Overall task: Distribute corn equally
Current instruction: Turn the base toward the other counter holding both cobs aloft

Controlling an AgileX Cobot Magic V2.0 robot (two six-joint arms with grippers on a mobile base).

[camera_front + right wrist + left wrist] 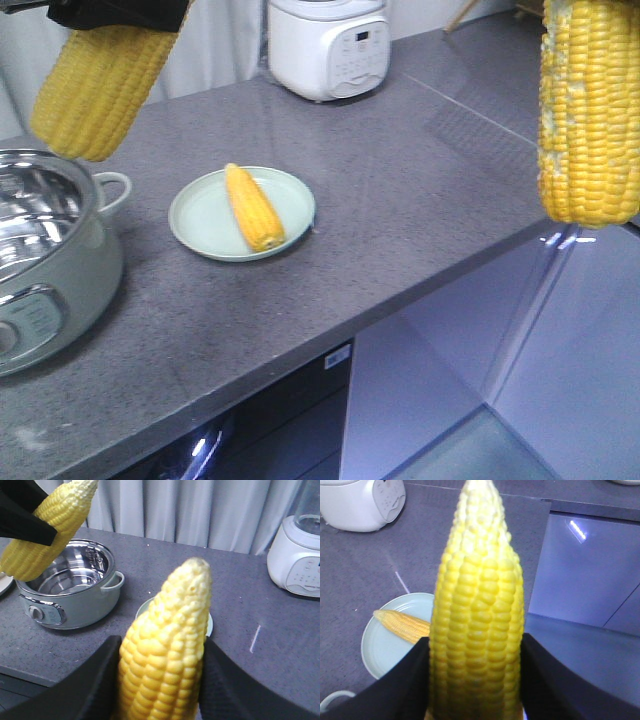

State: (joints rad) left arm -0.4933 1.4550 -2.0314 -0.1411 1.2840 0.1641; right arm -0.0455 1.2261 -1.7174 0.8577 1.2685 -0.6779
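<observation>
In the front view, one corn cob (254,208) lies on a pale green plate (200,215) in the middle of the grey counter. My left gripper (476,640) is shut on a second corn cob (477,610), held high above the pot at the left (95,85). A third corn cob (167,645) is clamped in my right gripper (161,640), raised off the counter's right end (588,110). In the front view the right gripper itself is out of frame. The right wrist view shows the plate's rim (143,611) peeking out behind the cob.
A steel-lined pot (50,250) with a handle stands left of the plate, with no corn inside (70,577). A white cooker (328,45) sits at the back of the counter. The counter's front edge (440,275) drops to cabinets and the floor on the right.
</observation>
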